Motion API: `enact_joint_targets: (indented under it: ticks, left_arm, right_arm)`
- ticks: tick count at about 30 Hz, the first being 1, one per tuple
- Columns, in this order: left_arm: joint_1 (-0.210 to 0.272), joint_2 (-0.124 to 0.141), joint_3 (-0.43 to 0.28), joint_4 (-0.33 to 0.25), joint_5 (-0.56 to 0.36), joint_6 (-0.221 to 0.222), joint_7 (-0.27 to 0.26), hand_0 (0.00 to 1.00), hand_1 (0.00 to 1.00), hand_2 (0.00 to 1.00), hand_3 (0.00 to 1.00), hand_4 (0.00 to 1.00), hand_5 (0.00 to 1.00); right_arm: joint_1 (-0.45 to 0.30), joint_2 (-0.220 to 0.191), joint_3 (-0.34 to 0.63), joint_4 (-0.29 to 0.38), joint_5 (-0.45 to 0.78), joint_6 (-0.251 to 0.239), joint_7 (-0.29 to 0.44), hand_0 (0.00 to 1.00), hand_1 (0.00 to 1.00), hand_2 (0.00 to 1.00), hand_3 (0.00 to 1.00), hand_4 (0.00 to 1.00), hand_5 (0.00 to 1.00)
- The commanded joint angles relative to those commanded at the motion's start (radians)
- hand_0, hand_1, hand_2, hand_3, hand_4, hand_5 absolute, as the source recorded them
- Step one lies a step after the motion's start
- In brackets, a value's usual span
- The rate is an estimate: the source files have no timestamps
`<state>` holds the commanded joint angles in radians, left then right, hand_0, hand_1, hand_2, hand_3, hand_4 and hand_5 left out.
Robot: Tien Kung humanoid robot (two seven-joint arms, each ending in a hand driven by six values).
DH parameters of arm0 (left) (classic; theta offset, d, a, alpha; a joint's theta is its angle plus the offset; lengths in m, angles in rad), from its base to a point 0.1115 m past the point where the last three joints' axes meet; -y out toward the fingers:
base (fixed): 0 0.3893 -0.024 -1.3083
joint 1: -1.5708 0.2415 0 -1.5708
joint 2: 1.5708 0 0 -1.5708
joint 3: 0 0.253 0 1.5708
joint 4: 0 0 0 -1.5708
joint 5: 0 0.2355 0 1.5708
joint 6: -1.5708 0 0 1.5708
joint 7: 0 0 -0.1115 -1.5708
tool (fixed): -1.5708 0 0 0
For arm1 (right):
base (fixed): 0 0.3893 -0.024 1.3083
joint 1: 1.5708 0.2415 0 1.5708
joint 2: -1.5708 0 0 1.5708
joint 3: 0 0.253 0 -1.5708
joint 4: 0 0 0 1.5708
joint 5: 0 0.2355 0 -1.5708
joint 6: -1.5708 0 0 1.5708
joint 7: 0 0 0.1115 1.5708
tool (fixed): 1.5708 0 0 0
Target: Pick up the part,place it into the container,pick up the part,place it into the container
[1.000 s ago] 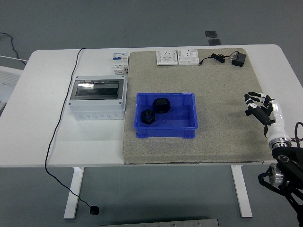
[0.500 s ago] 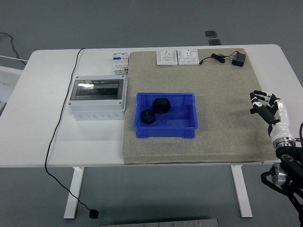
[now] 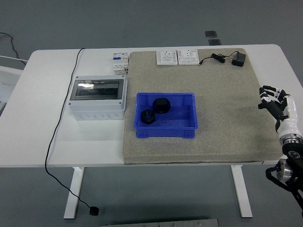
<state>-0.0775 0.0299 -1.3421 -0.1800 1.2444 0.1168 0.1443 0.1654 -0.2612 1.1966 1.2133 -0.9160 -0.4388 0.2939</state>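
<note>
Hovering over the table's right edge, the right hand (image 3: 276, 101) has its fingers (image 3: 268, 91) loosely spread and holds nothing; the white forearm runs down from it toward the lower right corner. Just left of the fingertips lies the right border of the grey mat (image 3: 227, 127), which covers about half of the white table (image 3: 57, 137). Well to the left of the hand, on the left part of the mat, sits the blue container (image 3: 166, 115). Inside it are two black parts: the larger part (image 3: 162, 105) toward the bin's far side and the ring-shaped part (image 3: 148, 116) touching or just beside it, nearer its left front. Beyond the bin, farther left still and off the mat, stands a grey enclosure box (image 3: 97, 98) with a dark window lid. Up and to the left of the fingers, along the mat's far edge, lie two white socket plates (image 3: 177, 57) and a black power adapter (image 3: 238, 59) with its cord.
</note>
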Motion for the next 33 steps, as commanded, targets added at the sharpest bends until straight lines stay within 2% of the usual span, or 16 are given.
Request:
enact_joint_targets:
  ticks: [22, 33]
  left_arm:
    - [-0.002, 0.012, 0.015, 0.0, -0.026, 0.02, -0.03, 0.724, 0.622, 0.667, 0.554, 0.563, 0.379]
    - [-0.001, 0.012, 0.012, 0.0, -0.011, 0.02, -0.022, 0.723, 0.621, 0.668, 0.55, 0.561, 0.381]
  right_arm:
    - [0.004, -0.009, 0.025, 0.004, -0.02, 0.001, -0.007, 0.376, 0.341, 0.611, 0.605, 0.671, 0.353]
    - [0.001, -0.008, 0.04, 0.011, -0.001, 0.011, -0.008, 0.378, 0.341, 0.611, 0.606, 0.669, 0.35]
